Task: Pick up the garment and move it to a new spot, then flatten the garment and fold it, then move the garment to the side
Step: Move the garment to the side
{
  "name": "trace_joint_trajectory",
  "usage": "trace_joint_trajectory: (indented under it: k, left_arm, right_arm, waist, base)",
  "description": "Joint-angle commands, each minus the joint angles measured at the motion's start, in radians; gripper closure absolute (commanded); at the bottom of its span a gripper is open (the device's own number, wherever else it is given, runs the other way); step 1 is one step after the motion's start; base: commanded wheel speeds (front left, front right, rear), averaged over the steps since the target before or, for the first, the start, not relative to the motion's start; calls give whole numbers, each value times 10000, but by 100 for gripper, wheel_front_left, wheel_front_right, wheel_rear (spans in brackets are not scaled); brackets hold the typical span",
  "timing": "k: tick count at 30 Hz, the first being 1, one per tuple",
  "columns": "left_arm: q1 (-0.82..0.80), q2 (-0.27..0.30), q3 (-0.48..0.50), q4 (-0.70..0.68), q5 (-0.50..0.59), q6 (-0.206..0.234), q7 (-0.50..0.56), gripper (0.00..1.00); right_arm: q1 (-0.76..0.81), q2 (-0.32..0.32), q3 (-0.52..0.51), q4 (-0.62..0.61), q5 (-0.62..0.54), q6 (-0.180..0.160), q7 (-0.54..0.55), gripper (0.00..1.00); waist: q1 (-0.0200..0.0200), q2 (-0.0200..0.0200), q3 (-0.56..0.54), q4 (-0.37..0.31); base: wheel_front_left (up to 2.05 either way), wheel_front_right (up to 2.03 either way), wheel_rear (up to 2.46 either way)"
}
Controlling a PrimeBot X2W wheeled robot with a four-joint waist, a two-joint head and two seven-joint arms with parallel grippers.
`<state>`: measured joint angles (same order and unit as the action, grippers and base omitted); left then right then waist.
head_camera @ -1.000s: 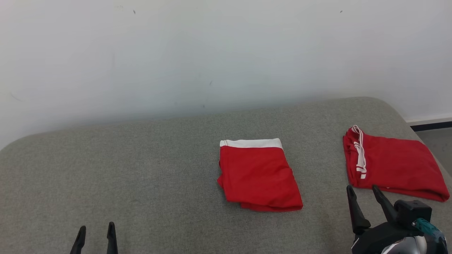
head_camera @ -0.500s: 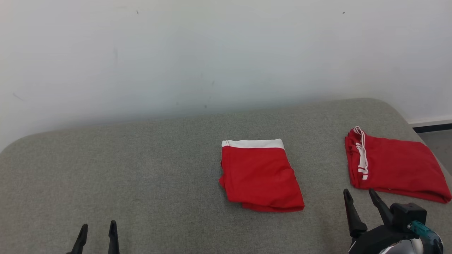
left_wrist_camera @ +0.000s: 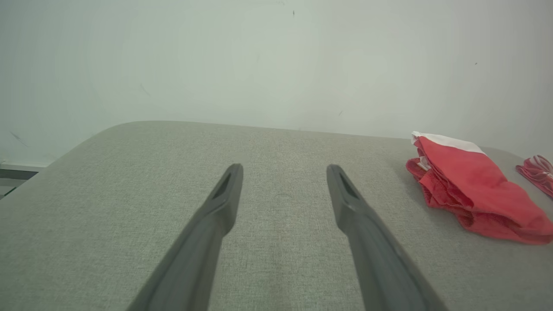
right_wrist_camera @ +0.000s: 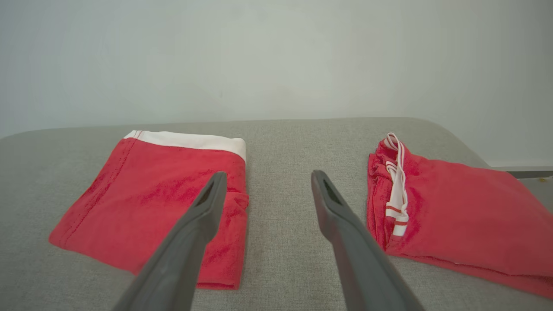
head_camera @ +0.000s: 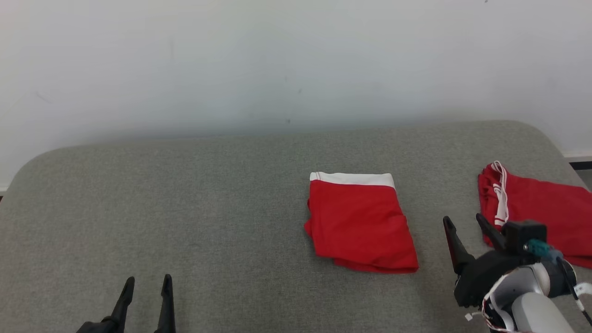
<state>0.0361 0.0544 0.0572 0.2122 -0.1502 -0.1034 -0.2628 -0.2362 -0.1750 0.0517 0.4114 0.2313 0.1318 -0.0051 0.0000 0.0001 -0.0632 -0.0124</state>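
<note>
Head view: a folded red garment (head_camera: 360,222), with a white waistband along its far edge, lies flat on the grey padded surface (head_camera: 185,208), a little right of centre. A second red garment (head_camera: 550,212), trimmed with white stripes, lies well apart from it near the surface's right edge. The right gripper (head_camera: 463,217) hovers at the near side of the gap between the two garments, its two dark fingers spread wide and empty. The left gripper (head_camera: 149,277) sits at the lower left over bare fabric, well away from both garments, its fingers likewise parted and empty. A plain white wall (head_camera: 277,60) rises behind the surface.

Right wrist view: the spread fingers point along the grey strip between the garments, with the folded one to their left and the striped one to their right.

Left wrist view: the parted fingers frame bare surface, and the folded garment lies off to the right with its layered edge facing the camera.
</note>
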Motion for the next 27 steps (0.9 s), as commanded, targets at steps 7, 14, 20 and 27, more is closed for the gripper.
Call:
trace_joint_trajectory:
  k: [7, 14, 20, 27]
  left_arm:
    - [-636, -19, -573, -35, 14, -88, -21, 0]
    - [-1284, -31, -942, -126, -83, -110, -21, 0]
    - [-1662, -36, -1091, -83, -187, -144, -21, 0]
    - [-1994, -39, -1312, -55, -338, -163, -21, 0]
  right_arm:
    - [-1897, -406, 455, 1849, 435, -27, 2120, 0]
    - [-3393, -519, 326, 3660, 637, -27, 3429, 0]
    - [-4082, -492, 152, 4829, 867, -27, 3985, 0]
    - [-4289, -491, 533, 5925, 1161, -27, 5271, 56]
  waist:
    - [0, -1, 733, 937]
    - [0, -1, 1566, 1629]
    - [0, -1, 2046, 1995]
    - [0, -1, 2464, 2274]
  base:
    - [0, 0, 0]
    - [0, 0, 0]
    - [0, 0, 0]
    - [0, 0, 0]
